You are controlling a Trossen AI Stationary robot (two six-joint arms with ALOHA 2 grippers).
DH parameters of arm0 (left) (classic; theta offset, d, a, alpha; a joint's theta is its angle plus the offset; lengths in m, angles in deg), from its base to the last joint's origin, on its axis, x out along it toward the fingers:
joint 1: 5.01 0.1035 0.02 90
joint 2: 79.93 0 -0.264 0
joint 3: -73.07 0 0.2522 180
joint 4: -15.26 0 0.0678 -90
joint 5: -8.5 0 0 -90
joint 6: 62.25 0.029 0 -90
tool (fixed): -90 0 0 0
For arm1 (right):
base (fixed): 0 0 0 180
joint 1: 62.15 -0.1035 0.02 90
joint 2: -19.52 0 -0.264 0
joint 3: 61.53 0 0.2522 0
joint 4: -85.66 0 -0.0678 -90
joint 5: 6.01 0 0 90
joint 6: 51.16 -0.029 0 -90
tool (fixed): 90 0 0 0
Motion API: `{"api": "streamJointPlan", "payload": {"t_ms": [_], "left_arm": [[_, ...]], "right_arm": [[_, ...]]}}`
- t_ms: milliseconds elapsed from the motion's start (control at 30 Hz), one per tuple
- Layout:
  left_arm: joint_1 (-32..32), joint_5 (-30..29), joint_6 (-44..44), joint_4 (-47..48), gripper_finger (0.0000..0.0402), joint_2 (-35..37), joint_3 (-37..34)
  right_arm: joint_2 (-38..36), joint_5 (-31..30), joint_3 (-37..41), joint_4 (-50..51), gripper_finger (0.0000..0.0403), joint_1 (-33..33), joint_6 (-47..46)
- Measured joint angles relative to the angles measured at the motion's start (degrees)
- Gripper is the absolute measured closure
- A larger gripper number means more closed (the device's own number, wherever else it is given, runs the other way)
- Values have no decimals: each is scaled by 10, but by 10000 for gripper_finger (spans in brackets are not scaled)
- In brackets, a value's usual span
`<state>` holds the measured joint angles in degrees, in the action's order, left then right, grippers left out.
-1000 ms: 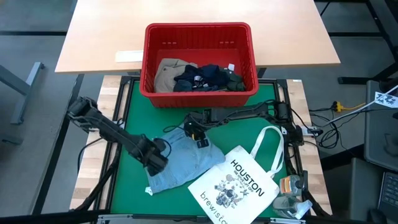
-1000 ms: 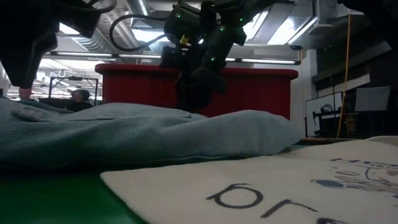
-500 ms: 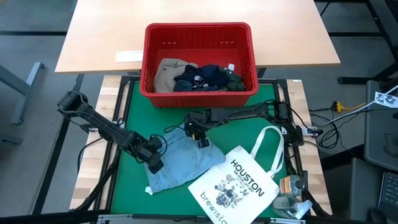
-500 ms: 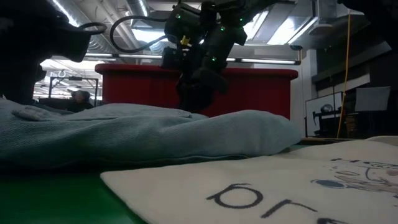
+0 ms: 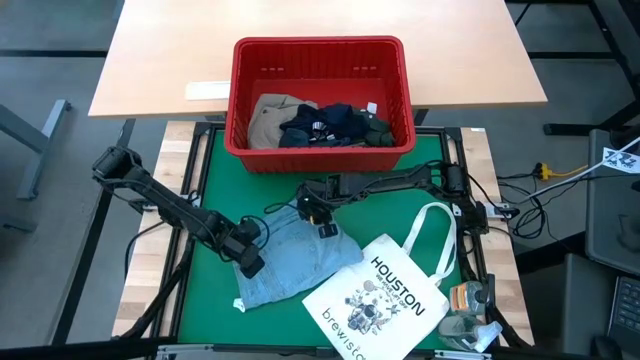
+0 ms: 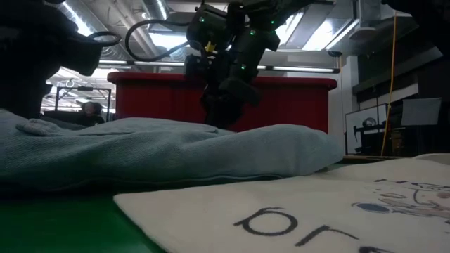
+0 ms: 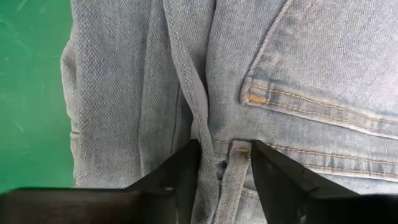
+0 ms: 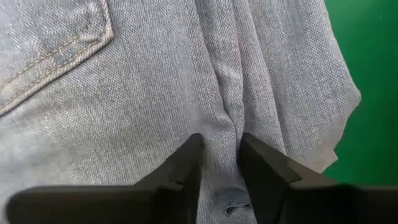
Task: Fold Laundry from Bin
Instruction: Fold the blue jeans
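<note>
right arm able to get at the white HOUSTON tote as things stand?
Probably yes. The right end effector is pressed onto the light blue denim garment, fingers pinching a fold. The white printed tote bag lies uncovered just beside it, overlapping the denim's edge, with nothing between them.

I see light blue denim on the green mat, a red bin upper centre, and a white black-printed tote.

White HOUSTON tote bag on green mat, light wooden table beyond
</note>
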<state>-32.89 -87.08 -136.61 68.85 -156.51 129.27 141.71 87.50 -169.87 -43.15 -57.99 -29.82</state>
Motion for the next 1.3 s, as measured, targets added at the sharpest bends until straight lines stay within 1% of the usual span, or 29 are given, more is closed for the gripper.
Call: {"api": "streamJointPlan", "payload": {"t_ms": [133, 300, 400, 467, 633, 667, 767, 900, 1000, 1133, 1200, 1300], "left_arm": [[0, 2, -3, 0, 288, 0, 0], [0, 2, -3, 0, 292, 0, 0], [0, 2, -18, -6, 299, 0, 0], [0, -2, -25, -10, 315, 0, 4], [0, -3, -3, -10, 384, 0, 22], [0, -3, -3, -9, 390, 0, 24], [0, -3, -1, -7, 392, 0, 30], [-4, -14, 10, 2, 398, 5, 51], [-12, -34, 14, 40, 399, 17, 80], [-23, -60, -3, 135, 400, 24, 130], [-28, -70, -11, 185, 400, 25, 155], [-37, -88, -61, 243, 401, 25, 168]], "right_arm": [[-4, 0, -13, 8, 332, 0, 0], [-5, 0, -19, 8, 352, 0, 1], [-5, -22, -19, 12, 375, -1, 1], [-5, -40, -19, 13, 393, -1, 2], [-5, -44, -20, 14, 389, 0, 1], [-5, -45, -20, 14, 391, 0, 1], [-7, -45, -20, 17, 398, 0, 1], [-21, -45, -20, 21, 395, 0, 0], [-38, -46, -20, 21, 399, 0, 0], [-59, -49, -20, -3, 397, 0, -13], [-64, -49, -20, -28, 399, 0, -25], [-66, -59, -20, -96, 399, 0, -48]]}}
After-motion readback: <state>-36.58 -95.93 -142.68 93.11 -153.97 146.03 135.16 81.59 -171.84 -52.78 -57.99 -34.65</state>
